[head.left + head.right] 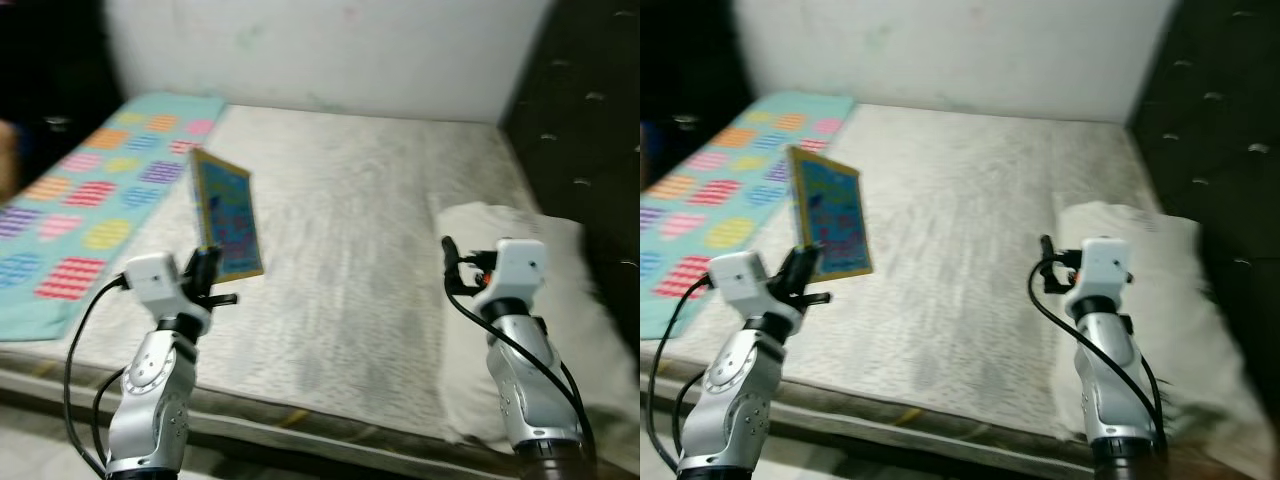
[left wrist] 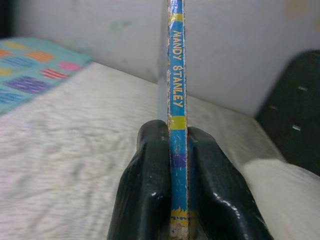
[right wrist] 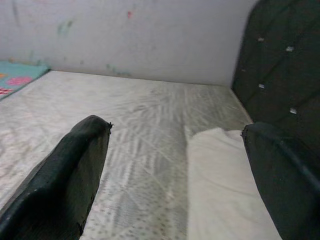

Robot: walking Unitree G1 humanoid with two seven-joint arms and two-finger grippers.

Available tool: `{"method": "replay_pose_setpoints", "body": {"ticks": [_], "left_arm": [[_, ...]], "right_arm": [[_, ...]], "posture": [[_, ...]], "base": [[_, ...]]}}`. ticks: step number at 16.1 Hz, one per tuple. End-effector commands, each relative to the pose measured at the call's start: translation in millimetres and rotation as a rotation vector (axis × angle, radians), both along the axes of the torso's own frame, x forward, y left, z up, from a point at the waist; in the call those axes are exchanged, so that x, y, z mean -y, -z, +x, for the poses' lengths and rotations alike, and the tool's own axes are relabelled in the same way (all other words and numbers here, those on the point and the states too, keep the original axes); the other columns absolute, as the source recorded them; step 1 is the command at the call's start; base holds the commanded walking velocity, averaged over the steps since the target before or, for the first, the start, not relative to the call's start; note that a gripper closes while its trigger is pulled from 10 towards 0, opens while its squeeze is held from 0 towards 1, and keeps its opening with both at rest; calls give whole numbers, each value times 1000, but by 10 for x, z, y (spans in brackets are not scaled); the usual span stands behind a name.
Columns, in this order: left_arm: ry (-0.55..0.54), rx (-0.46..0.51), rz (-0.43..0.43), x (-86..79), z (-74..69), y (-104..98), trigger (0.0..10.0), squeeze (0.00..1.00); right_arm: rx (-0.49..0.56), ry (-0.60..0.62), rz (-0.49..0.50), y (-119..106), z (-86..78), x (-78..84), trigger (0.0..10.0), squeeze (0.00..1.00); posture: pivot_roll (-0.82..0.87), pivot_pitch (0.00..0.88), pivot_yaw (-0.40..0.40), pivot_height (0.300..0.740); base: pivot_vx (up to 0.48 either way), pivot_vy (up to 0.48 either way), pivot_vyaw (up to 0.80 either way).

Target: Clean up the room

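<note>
A thin blue picture book (image 1: 226, 214) with a yellow border stands upright above the near left part of the bed, held by its lower edge. My left gripper (image 1: 205, 270) is shut on it; in the left wrist view the book's spine (image 2: 177, 100) rises between the two black fingers (image 2: 145, 190). My right gripper (image 1: 449, 262) hovers over the near right part of the mattress, over the edge of a white pillow (image 1: 540, 300). It is open, with nothing between its fingers (image 3: 70, 175).
A bare grey-white mattress (image 1: 350, 240) spans the bed. A turquoise blanket (image 1: 80, 210) with coloured patches lies along its left side. A dark tufted headboard (image 1: 590, 130) stands on the right, a white wall (image 1: 330, 50) behind.
</note>
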State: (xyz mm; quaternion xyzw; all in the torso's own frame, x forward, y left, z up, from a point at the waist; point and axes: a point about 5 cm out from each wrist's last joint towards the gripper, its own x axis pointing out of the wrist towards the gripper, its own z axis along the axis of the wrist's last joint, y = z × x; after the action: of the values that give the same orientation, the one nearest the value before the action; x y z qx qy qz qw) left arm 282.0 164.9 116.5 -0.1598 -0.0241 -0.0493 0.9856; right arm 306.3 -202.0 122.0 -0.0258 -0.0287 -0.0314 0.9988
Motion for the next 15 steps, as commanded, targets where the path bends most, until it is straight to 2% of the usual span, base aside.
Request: {"method": "replay_pose_setpoints", "body": {"ticks": [1,7,15], "left_arm": [[-13,42,13,-33,22,-97,10000,0],[-17,41,7,-23,25,-104,10000,0],[-21,43,-12,-29,24,-107,10000,0]], "right_arm": [[2,-8,1,-5,16,-21,10000,0],[2,-11,-4,-2,12,-24,10000,0],[0,-11,3,-8,6,-35,10000,0]], "posture": [[-97,0,26,740],[-98,0,24,740],[-98,0,21,740]], "base": [[0,-480,0],[0,-480,0],[0,0,0]]}}
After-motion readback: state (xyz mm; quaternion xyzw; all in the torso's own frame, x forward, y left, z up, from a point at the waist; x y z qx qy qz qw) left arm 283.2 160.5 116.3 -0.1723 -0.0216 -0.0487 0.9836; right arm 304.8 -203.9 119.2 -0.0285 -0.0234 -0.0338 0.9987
